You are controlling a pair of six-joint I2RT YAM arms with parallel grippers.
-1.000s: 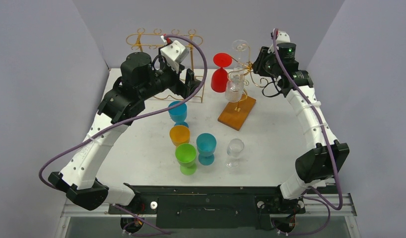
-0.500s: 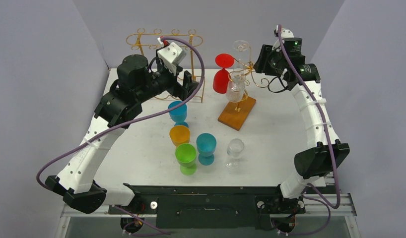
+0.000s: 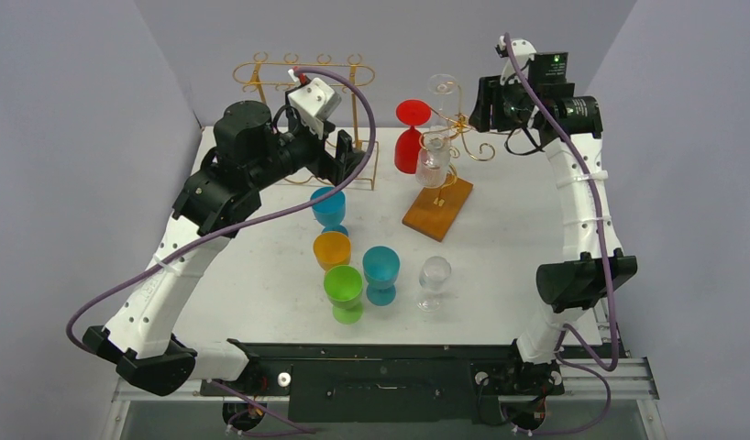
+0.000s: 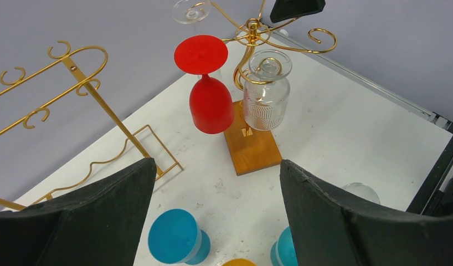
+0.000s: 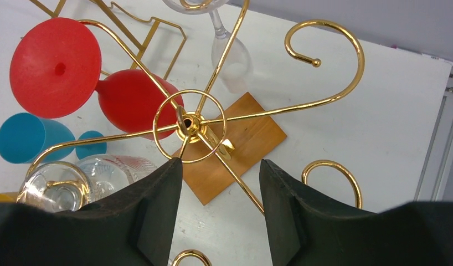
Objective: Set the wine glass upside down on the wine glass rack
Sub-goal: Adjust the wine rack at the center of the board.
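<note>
Nearest the arm bases, low in the centre of the top view: green cup (image 3: 344,291), teal cup (image 3: 381,271) just to its right, and clear glass (image 3: 434,280) upright further right, apart from the teal one. Just above these in the frame, orange cup (image 3: 332,249), then blue cup (image 3: 328,207), all standing on the white table (image 3: 509,229).

Higher up, right of centre: wine glass rack (image 3: 437,209), with a wooden base and curling gold arms. Hanging upside down from those arms:
- red wine glass (image 3: 408,137) on the left side
- patterned clear glass (image 3: 434,165) just right of the red one, over the wooden base
- stemmed clear wine glass (image 3: 443,88) at the top

Cannot tell whether the red and patterned glasses touch.

Left gripper (image 3: 346,151) left of the rack and above the blue cup in the frame. In the left wrist view, dark fingers (image 4: 102,216) spread wide in the lower corners with nothing between them but table, cups and the rack's base.

Right gripper (image 3: 481,103) at upper right, just beside the rack's gold arms and level with its top. In the right wrist view, likewise spread and empty, with the rack's central gold ring (image 5: 189,126) just above the fingertips in the frame.

Farthest back, at upper left: gold wire stand (image 3: 303,73) against the grey wall.
</note>
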